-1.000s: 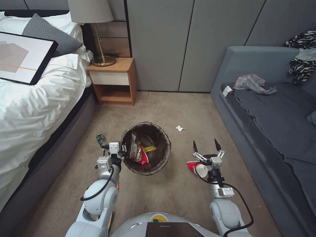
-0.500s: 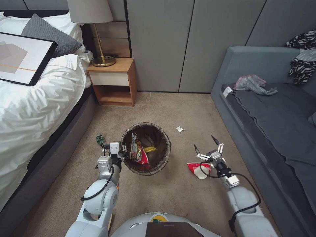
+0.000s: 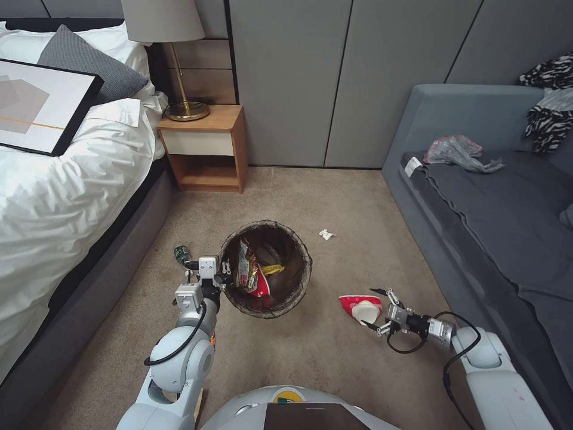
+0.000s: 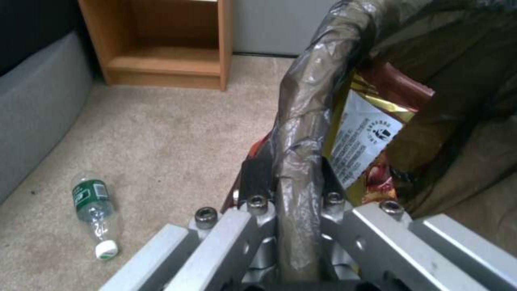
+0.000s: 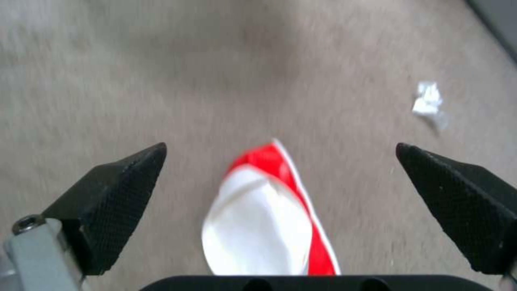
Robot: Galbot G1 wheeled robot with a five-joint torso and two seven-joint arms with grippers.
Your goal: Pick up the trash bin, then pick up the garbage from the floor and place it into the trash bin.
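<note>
Carpet (image 3: pixel 334 352) lies bare between the bed (image 3: pixel 54 239) at nine o'clock and the sofa (image 3: pixel 507 239) at three o'clock, with the nightstand (image 3: pixel 206 146) against the wall at eleven o'clock. Mid-floor in the head view, the trash bin (image 3: pixel 296 286) has snack wrappers (image 3: pixel 248 275) inside. The left gripper (image 3: pixel 219 278) is at the bin's nine o'clock rim, and the left wrist view shows its fingers (image 4: pixel 258 182) pinching the bag-covered rim (image 4: pixel 301 133). That view also makes plain the green bottle (image 4: pixel 93 206) lying on its side, well apart from the bin, toward the bed.

At four o'clock from the bin lies the red-and-white paper cup (image 3: pixel 360 307) on its side. The right gripper (image 3: pixel 378 310) is low, just beside the cup; the right wrist view shows its fingers (image 5: pixel 116 194) spread wide with the cup's mouth (image 5: pixel 258 230) between them, untouched. Crumpled white paper (image 3: pixel 326 234) sits at two o'clock of the bin.
</note>
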